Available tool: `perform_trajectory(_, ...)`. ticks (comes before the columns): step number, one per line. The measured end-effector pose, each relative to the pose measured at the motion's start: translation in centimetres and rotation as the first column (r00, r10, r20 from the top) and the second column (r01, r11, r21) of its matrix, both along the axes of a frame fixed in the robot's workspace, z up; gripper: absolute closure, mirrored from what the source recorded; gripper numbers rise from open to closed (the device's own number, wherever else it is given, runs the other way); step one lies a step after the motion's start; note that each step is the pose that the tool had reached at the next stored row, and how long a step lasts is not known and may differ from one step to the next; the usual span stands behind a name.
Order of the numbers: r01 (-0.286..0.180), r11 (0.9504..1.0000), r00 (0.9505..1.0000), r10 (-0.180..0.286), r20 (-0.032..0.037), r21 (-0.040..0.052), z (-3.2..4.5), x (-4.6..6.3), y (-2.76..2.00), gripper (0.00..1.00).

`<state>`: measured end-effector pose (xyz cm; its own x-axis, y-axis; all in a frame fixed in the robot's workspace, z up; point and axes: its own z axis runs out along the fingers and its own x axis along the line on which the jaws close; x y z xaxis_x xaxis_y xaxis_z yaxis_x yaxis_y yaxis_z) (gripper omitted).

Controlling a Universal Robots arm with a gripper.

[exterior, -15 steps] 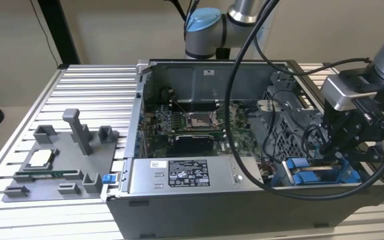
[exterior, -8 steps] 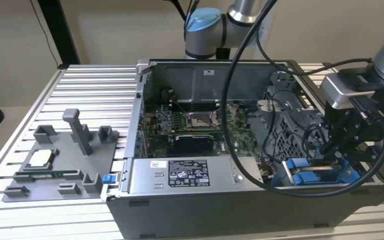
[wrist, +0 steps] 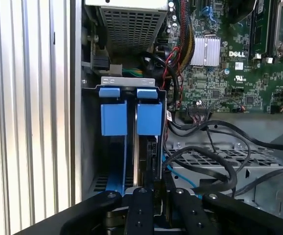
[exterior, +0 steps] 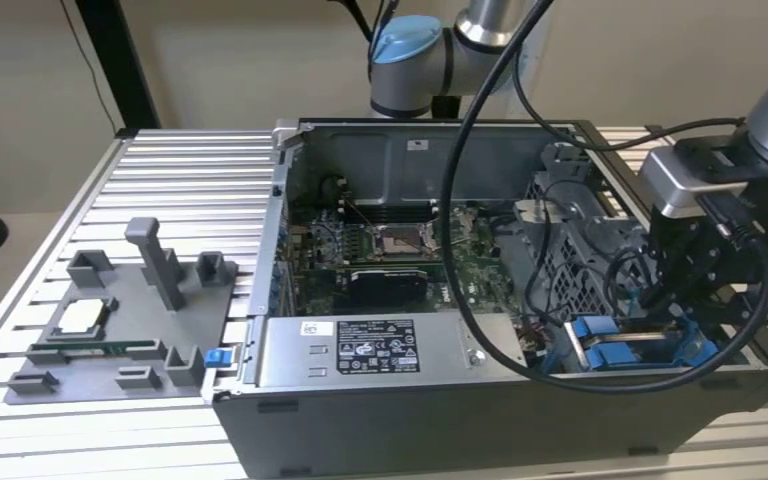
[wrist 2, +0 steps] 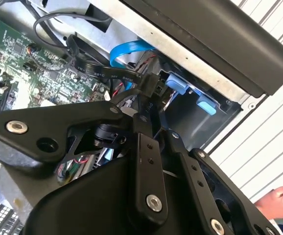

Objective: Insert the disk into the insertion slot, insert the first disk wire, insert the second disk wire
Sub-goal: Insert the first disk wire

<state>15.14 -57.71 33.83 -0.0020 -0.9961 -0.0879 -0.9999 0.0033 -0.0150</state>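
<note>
The disk sits edge-on inside the insertion slot [wrist: 89,147], with the two blue tabs of its frame [wrist: 114,117] at the slot's mouth. In the exterior view the slot [exterior: 624,352] lies at the computer case's near corner on the exterior view's right, and my gripper [exterior: 682,305] reaches down into it. In both wrist views my gripper [wrist: 156,190] is shut on the black connector [wrist 2: 149,92] of a flat black disk wire [wrist 2: 102,73], held right at the disk's edge. A light blue wire [wrist 2: 127,49] curves beside it.
The open computer case [exterior: 491,420] lies on a ribbed aluminium table [exterior: 184,170]. Loose black cables [wrist: 215,161] cross a perforated grey cage next to the slot. A grey fixture plate [exterior: 117,340] rests at the exterior view's left. A person's hand [wrist 2: 278,201] is by the case.
</note>
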Motion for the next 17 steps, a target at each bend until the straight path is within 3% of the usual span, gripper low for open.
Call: perform_trajectory(17, 0.002, 1.0, 1.0, -0.002, -0.0001, 0.0003, -0.91, -0.01, 0.0, 1.0)
